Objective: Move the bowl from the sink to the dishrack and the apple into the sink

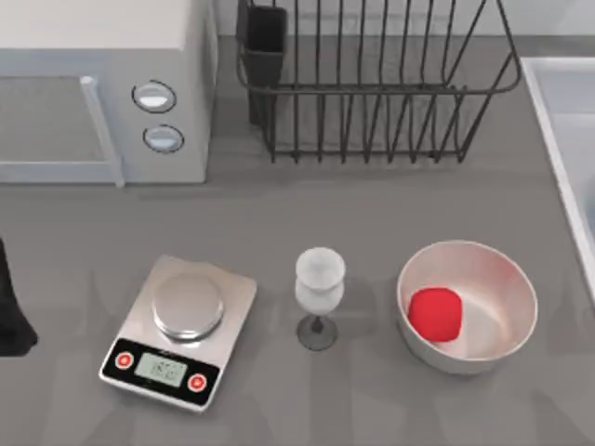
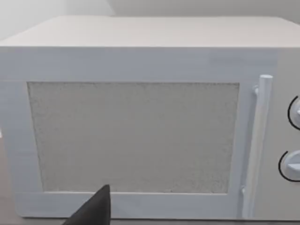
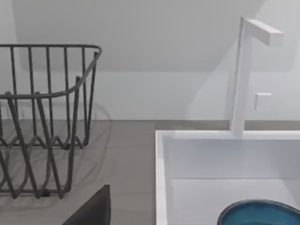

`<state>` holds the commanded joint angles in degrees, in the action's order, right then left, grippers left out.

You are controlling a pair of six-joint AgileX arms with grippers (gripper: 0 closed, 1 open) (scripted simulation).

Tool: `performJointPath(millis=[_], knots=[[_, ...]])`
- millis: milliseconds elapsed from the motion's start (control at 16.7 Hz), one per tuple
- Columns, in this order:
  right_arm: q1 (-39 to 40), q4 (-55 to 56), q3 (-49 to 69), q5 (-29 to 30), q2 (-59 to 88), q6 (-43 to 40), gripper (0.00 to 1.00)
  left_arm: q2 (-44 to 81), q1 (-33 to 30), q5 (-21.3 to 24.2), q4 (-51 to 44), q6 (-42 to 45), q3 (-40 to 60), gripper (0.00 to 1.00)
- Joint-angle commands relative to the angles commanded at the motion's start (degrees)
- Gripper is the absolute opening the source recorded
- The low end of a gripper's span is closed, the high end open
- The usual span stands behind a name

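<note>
A: Two arms, both out at the margins. Left arm [image 1: 13, 311] is a dark shape at the counter's [image 1: 279, 223] left edge. Its wrist camera faces the microwave [image 2: 140, 136] door, with one dark fingertip [image 2: 93, 211] in frame.

B: Jaws?

A: Cannot tell whether either pair is released or clenched; one fingertip [image 3: 93, 208] per wrist view is all that shows.

B: Task things?

A: Apple [image 1: 435, 313] sits inside the cream-white bowl [image 1: 507, 288], toward that bowl's left wall, at the front right of the counter. Teal-blue bowl [image 3: 262, 213] lies in the sink [image 3: 161, 178], seen from the right wrist camera, near the basin's front, apart from the rim on the rack side. The white faucet [image 3: 246, 70] rises behind the basin.

B: Sink edge from above?

A: Its raised rim [image 1: 558, 139] runs down the right edge of the counter. The cream bowl stands near it, not touching.

B: Dishrack?

A: Dishrack [image 1: 372, 93] at the back, utensil cup [image 1: 265, 42] at its left corner, beside the microwave [image 1: 102, 93]. A strip of bare counter separates rack and sink.

B: Open room?

A: Wide bare band across the middle, between the rack and the front row. Scale [image 1: 181, 330] front left, wine glass [image 1: 319, 297] upright between scale and cream bowl, all apart.
</note>
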<state>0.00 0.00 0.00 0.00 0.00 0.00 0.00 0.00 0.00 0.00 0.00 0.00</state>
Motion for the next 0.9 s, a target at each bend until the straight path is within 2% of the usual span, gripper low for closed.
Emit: performJointPath(millis=[240,420,900], knots=[[-0.23,-0.67,1.49,0.1,1.54,-0.36,1.0,0.0,0.0,0.0,0.0,0.0,0.0,1.0],[-1.22,-3.55,7.96,0.38,8.44,-1.87,1.0,0.0,0.0,0.0,0.0,0.0,0.0,1.0],[-6.65,-20.13,42.2,0.69,47.33,-8.88,1.0,0.0,0.0,0.0,0.0,0.0,0.0,1.0]])
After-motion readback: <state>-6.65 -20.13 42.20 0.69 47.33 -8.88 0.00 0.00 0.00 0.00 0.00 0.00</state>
